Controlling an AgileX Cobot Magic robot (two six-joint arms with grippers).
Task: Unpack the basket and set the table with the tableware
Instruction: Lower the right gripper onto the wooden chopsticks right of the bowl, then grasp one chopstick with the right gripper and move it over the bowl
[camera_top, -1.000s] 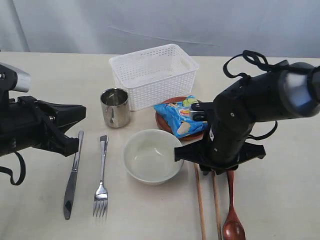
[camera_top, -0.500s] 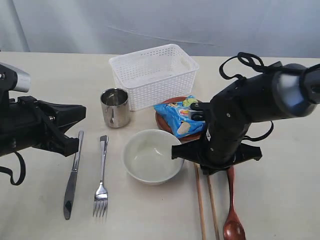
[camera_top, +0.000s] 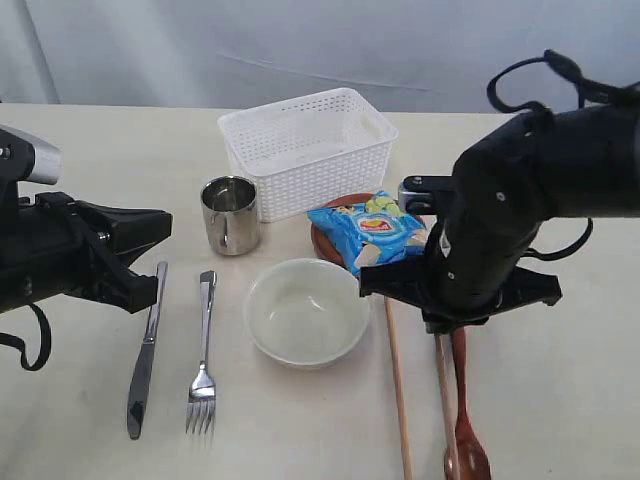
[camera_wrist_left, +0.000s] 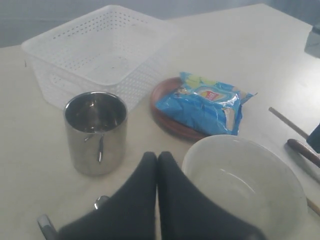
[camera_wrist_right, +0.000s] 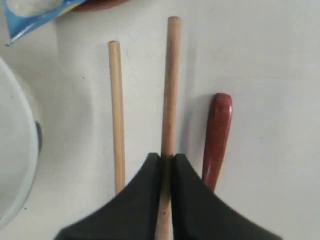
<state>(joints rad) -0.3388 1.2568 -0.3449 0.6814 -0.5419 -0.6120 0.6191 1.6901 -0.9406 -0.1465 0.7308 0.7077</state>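
Observation:
The white basket (camera_top: 310, 150) stands empty at the back of the table (camera_top: 120, 150). In front of it are the steel cup (camera_top: 230, 215), the cream bowl (camera_top: 305, 312), the knife (camera_top: 147, 350) and the fork (camera_top: 204, 350). The reddish-brown plate (camera_top: 322, 240) carries a blue chips bag (camera_top: 375, 232). My right gripper (camera_wrist_right: 166, 159) is shut on one chopstick (camera_wrist_right: 171, 75). That chopstick lies between the other chopstick (camera_wrist_right: 116, 110) and the dark wooden spoon (camera_wrist_right: 217, 130). My left gripper (camera_wrist_left: 157, 157) is shut and empty, to the left of the cup (camera_wrist_left: 95, 130).
My right arm (camera_top: 500, 220) hangs over the near end of the plate and the tops of the chopsticks (camera_top: 395, 390). My left arm (camera_top: 80, 250) sits low at the left edge, just left of the knife. A grey wall runs behind the table.
My right gripper has closed on the right-hand chopstick. The right arm has shifted to the right, and that chopstick now lies closer to the spoon. The left arm has not moved.

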